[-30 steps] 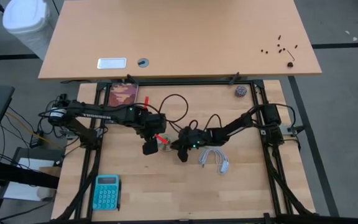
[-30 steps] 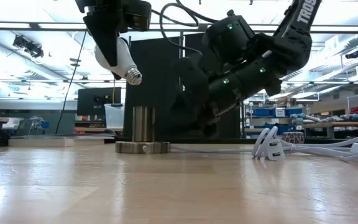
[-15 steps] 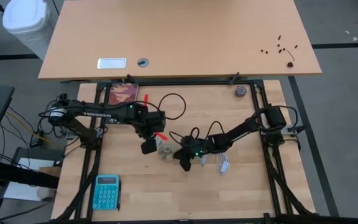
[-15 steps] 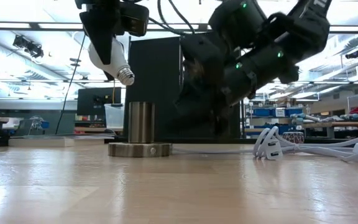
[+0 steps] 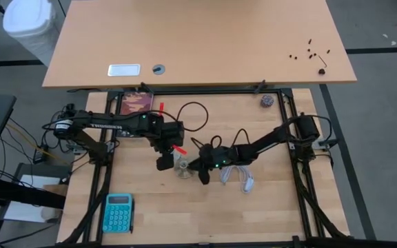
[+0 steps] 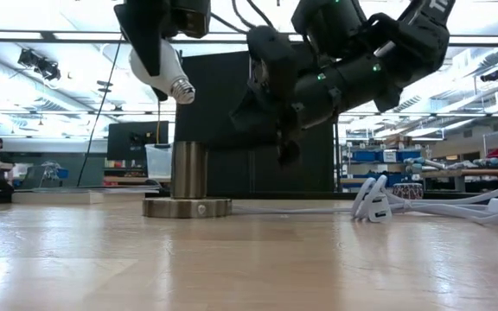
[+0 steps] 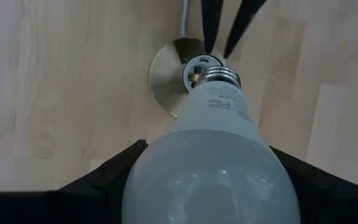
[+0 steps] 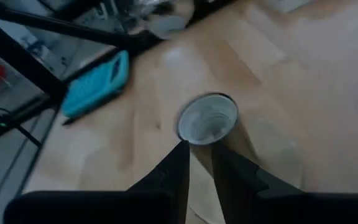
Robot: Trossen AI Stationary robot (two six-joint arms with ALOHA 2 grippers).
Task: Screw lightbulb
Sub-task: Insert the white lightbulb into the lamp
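High view, lightbulb (image 5: 176,153) mostly hidden by arms

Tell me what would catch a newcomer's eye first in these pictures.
First the lightbulb, white and tilted, held in the left pincer just above the metal socket at the middle of the table, screw base pointing down but not yet in. Next the right pincer, its fingers nearly together, hanging close beside the socket without touching it. A turquoise calculator lies near the front left corner.
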